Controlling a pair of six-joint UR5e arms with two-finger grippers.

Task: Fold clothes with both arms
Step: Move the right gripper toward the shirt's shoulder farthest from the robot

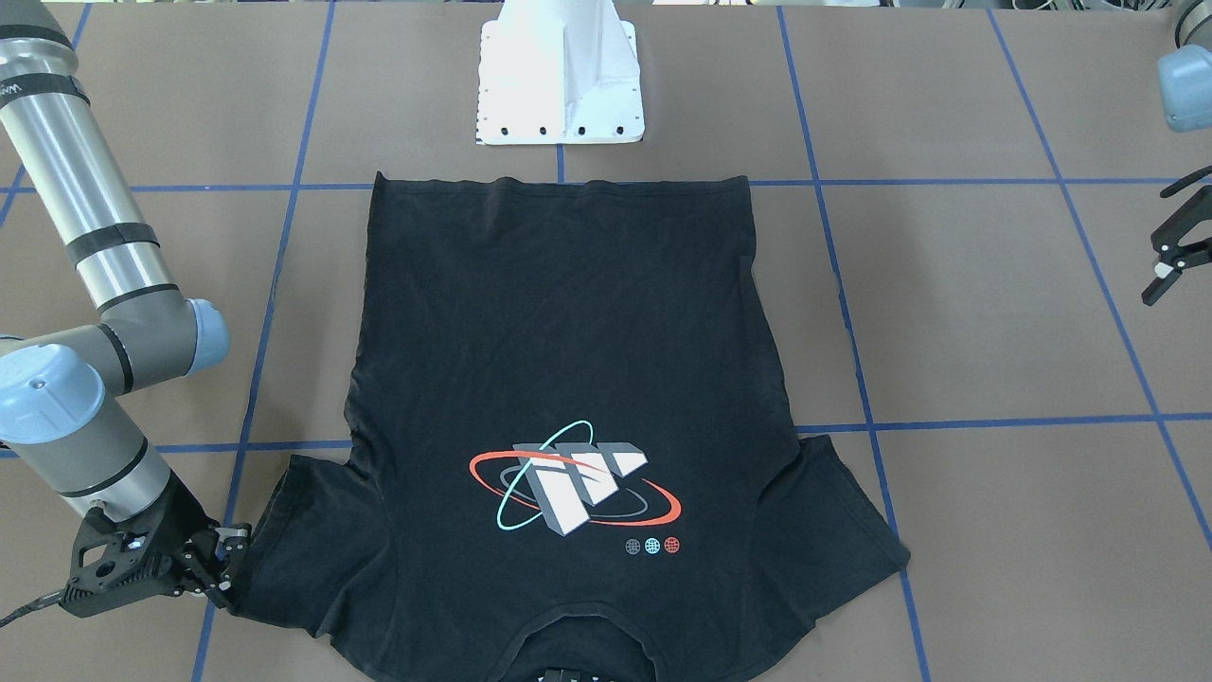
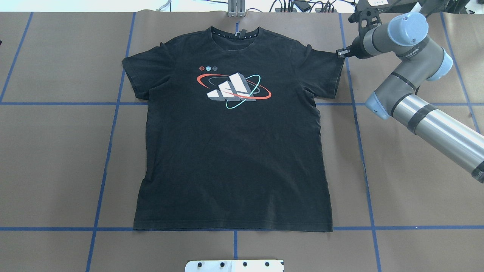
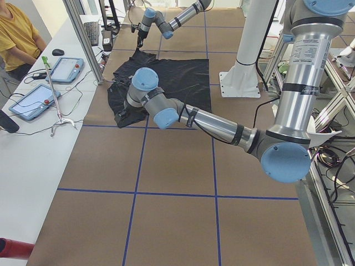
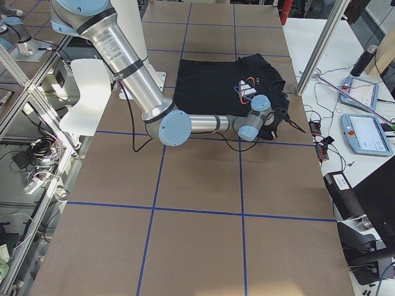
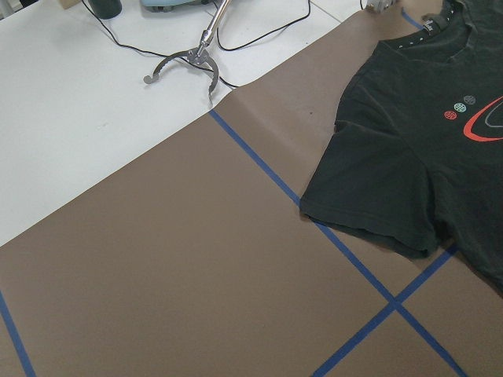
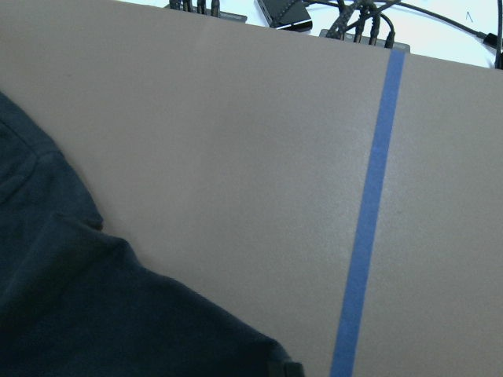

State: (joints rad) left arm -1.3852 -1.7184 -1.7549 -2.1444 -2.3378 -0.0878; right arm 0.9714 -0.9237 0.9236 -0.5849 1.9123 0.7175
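The black T-shirt (image 2: 234, 151) lies flat and face up on the brown table, graphic showing, with its collar (image 2: 236, 34) at the far edge and its hem toward the robot base. My right gripper (image 1: 227, 566) is low at the outer edge of the shirt's right-hand sleeve (image 2: 329, 71). Its fingers are closed, pinching the sleeve edge. The right wrist view shows that sleeve (image 6: 94, 306) beside bare table. My left gripper (image 1: 1157, 246) hovers open and empty, well off to the side of the other sleeve (image 5: 377, 188).
The white pedestal (image 1: 561, 76) stands just behind the hem. Blue tape lines (image 2: 113, 124) cross the table. A white side table beyond the collar edge holds tablets, cables and a metal stand (image 5: 192, 59). A seated person (image 3: 16, 33) is there.
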